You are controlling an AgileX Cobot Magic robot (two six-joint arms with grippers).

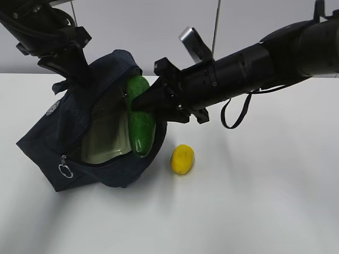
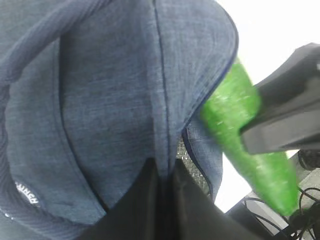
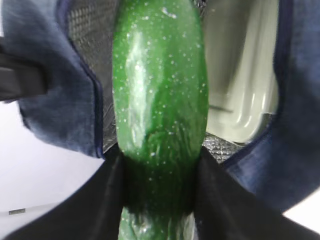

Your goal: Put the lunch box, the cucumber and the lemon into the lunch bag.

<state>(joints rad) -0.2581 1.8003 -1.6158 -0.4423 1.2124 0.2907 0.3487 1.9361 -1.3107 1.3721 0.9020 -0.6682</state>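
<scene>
One item, the lemon [image 1: 182, 159], lies alone on the desk [image 1: 254, 201] at lower centre of the exterior frame, just right of the lunch bag [image 1: 58, 132] and not yet packed; behind it the right gripper [image 1: 139, 103] is clamped on the cucumber [image 1: 140, 124], held lengthwise over the bag's mouth so it can slide in beside the lunch box [image 1: 106, 140] already inside. Farther back, upper left, the left gripper [image 2: 162, 172] is pinched tight on the bag's fabric, apparently lifting the flap to keep the opening wide.

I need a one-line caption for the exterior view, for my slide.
Right gripper holds the cucumber at the open lunch bag; lunch box inside, lemon on the table.
</scene>
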